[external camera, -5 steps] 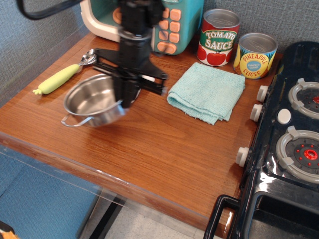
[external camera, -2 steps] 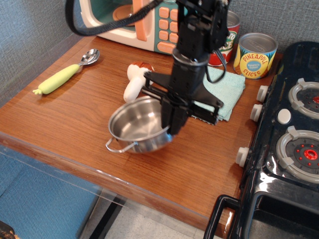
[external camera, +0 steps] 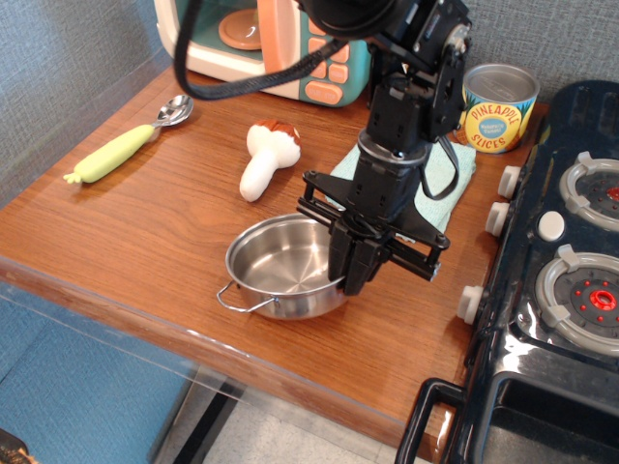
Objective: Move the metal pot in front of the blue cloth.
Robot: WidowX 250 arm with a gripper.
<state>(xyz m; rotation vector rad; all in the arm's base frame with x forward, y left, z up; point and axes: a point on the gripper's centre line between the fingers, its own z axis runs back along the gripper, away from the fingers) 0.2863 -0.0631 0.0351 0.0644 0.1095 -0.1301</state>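
The arm covers most of the blue cloth (external camera: 452,172), leaving only its right edge and a sliver at left visible. The pincer (external camera: 350,278) hides the far right rim of the metal pot (external camera: 286,266); the jaws are shut on it. The toy microwave (external camera: 266,43) is cut off by the top edge, the stove (external camera: 561,280) by the right edge.

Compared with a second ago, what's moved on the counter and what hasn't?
The hand, still shut on the metal pot, carried it right and toward the counter's front edge, ahead of the blue cloth. The spoon, pineapple can and cloth stayed put.
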